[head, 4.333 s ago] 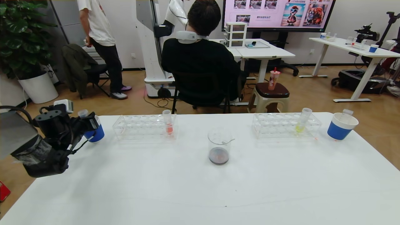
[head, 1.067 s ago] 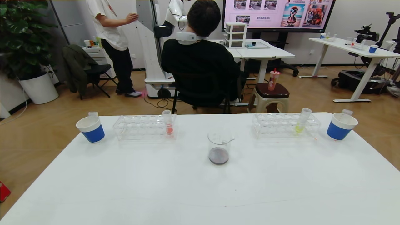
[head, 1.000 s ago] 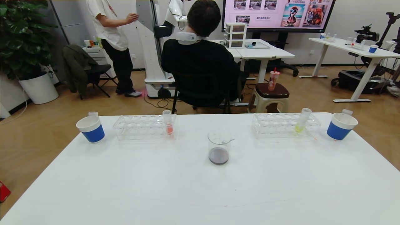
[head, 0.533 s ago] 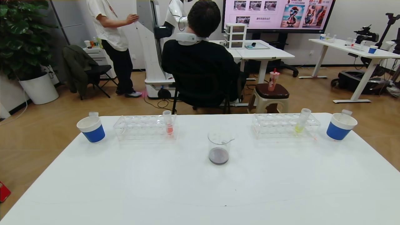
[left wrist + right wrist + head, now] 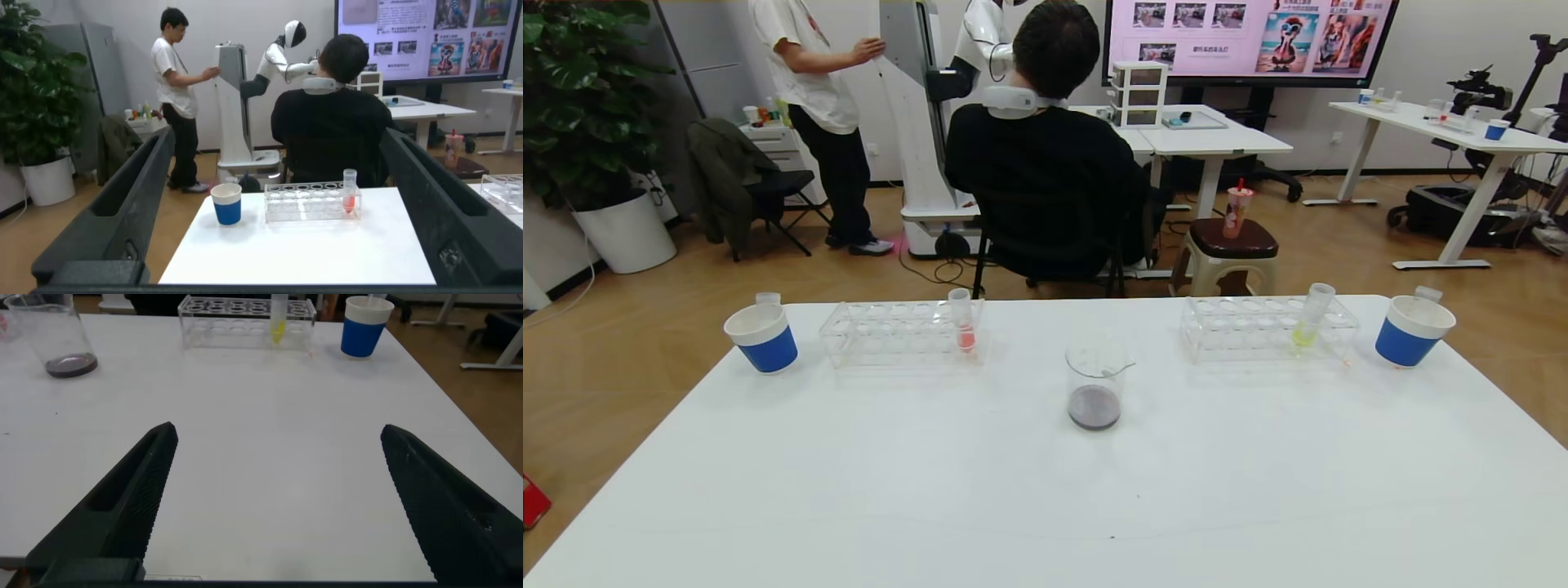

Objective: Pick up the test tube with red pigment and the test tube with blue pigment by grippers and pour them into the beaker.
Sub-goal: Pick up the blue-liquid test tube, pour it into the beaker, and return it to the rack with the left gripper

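Observation:
The beaker stands mid-table with dark purple liquid at its bottom; it also shows in the right wrist view. The test tube with red pigment stands upright in the left clear rack, also in the left wrist view. No test tube with blue pigment is in view. Neither gripper shows in the head view. My left gripper is open and empty, back from the table's left end. My right gripper is open and empty above the table's near right part.
A yellow-green tube leans in the right rack. Blue-and-white paper cups stand at the far corners, each with an empty clear tube. A seated person is behind the table.
My left gripper, earlier at the left paper cup with an empty tube, has withdrawn out of the head view; the tube now stands in that cup. Nothing on the table moved in the last second.

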Controlling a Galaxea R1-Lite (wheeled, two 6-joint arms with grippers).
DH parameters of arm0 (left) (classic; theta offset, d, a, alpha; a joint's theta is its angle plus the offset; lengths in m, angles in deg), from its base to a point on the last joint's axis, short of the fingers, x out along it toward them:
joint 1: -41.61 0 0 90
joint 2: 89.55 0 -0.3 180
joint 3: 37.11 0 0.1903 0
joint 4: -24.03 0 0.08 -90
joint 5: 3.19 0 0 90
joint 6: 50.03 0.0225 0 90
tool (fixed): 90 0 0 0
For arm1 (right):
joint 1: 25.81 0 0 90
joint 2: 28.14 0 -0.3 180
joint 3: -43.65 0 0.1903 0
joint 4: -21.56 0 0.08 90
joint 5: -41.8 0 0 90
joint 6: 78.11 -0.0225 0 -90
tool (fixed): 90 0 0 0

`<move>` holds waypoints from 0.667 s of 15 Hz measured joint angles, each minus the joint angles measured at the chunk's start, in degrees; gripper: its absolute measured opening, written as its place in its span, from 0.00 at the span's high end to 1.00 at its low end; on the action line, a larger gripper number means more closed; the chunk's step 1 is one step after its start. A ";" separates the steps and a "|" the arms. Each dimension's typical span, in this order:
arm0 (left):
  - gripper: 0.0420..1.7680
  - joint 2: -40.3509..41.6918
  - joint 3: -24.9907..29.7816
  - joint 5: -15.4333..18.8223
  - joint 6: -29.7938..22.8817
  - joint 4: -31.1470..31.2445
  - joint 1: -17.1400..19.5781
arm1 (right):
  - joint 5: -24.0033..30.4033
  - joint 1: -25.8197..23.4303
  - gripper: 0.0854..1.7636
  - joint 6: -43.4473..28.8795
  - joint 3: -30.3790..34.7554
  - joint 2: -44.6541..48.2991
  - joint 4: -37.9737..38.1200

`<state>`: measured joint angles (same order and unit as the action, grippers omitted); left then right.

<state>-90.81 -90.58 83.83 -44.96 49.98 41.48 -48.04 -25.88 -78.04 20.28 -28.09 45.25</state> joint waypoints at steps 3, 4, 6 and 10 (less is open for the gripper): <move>0.01 1.15 15.38 -0.24 -0.23 -9.34 0.04 | -0.02 0.00 0.02 0.00 0.00 0.00 0.02; 0.01 1.23 19.96 -0.24 -0.37 -10.35 0.04 | 0.00 0.00 0.02 0.00 0.00 0.00 0.00; 0.01 1.33 26.53 0.26 -0.72 -6.16 0.04 | 0.00 0.02 0.02 0.00 0.00 0.00 0.00; 0.01 1.37 29.70 3.38 -2.05 -2.72 0.09 | 0.00 0.02 0.02 0.00 0.00 0.00 0.00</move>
<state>-89.44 -60.88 87.21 -47.00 47.26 41.56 -48.04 -25.86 -78.04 20.28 -28.09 45.25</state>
